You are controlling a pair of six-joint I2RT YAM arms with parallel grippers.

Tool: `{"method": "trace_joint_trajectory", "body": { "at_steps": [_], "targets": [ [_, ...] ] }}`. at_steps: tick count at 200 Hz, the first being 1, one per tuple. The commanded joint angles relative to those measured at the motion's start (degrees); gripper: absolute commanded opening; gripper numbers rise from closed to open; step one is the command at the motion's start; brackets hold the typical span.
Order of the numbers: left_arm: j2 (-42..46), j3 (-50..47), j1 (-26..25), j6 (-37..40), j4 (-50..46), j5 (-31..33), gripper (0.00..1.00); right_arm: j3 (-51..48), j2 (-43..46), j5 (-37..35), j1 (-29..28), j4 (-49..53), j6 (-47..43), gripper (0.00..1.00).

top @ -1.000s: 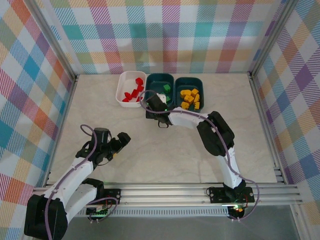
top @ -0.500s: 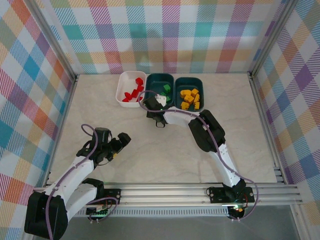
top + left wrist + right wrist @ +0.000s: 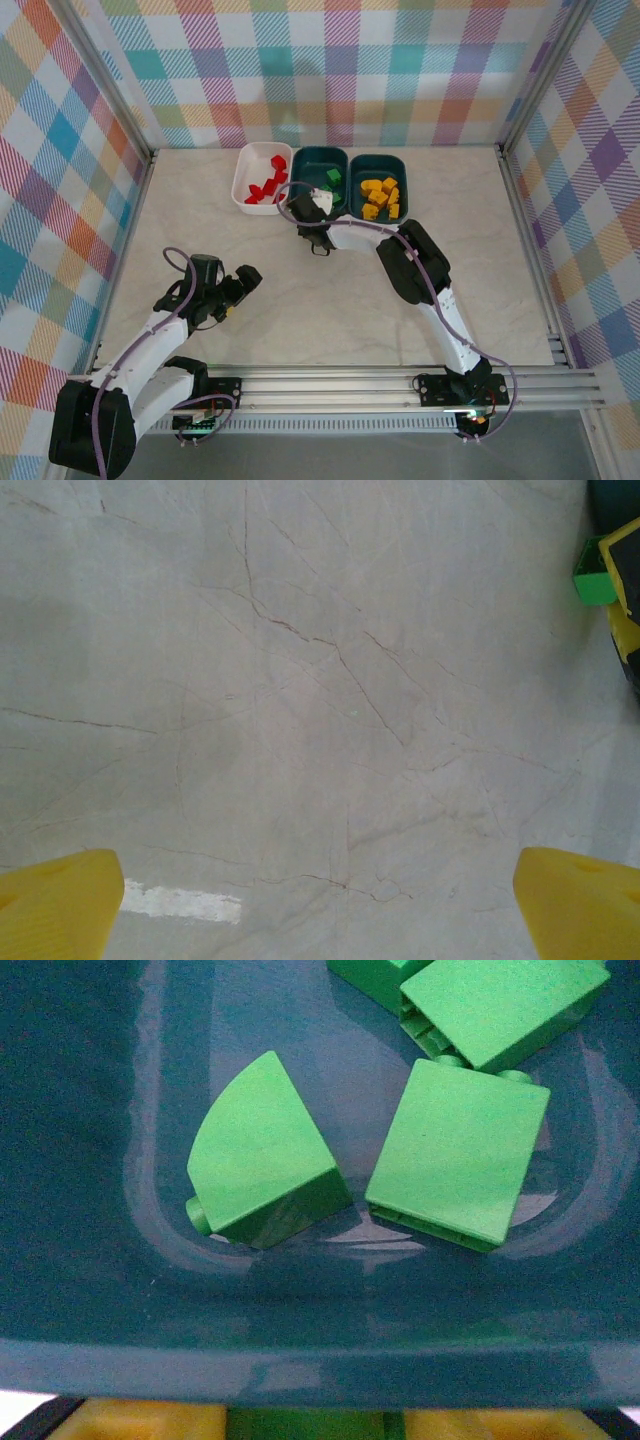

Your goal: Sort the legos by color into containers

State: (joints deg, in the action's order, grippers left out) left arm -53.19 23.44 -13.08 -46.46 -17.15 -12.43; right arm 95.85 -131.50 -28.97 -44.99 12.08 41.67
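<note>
Evidently the right gripper [image 3: 315, 1423] sits low against the near wall of the middle teal bin [image 3: 300, 1355]. Its yellow pads are pressed onto a green brick [image 3: 596, 584] that fills the gap between them, seemingly a grip taken just outside the bin so the piece can be lifted over the wall. Inside lie a curved green brick [image 3: 262, 1150] and a square green brick [image 3: 460, 1155], the matching colour. Red bricks [image 3: 266, 184] sit in the white bin [image 3: 243, 178], and yellow bricks [image 3: 380, 195] in the right teal bin [image 3: 378, 156]. The left gripper [image 3: 320, 905] hovers over the marbled table [image 3: 300, 680] with its fingers spread wide and empty, likely parked clear of the working arm.
</note>
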Motion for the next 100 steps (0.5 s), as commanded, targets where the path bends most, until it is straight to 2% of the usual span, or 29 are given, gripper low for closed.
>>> {"method": "trace_joint_trajectory", "body": {
  "at_steps": [1, 62, 100],
  "targets": [
    [-0.41, 1.6, -0.71, 0.75, 0.71, 0.12, 1.0, -2.95, 2.66, -0.26, -0.92, -1.45, -1.87, 0.39],
    [-1.33, 2.65, -2.16, 1.07, 0.71, 0.54, 1.0, -11.77, 9.98, -0.14, -2.8, -7.24, -4.6, 0.38],
    [-4.97, 3.75, -3.94, 1.12, 4.03, 0.89, 1.0, -18.14, 17.04, 3.36, -3.22, -11.09, -5.97, 0.38]
  ]
}}
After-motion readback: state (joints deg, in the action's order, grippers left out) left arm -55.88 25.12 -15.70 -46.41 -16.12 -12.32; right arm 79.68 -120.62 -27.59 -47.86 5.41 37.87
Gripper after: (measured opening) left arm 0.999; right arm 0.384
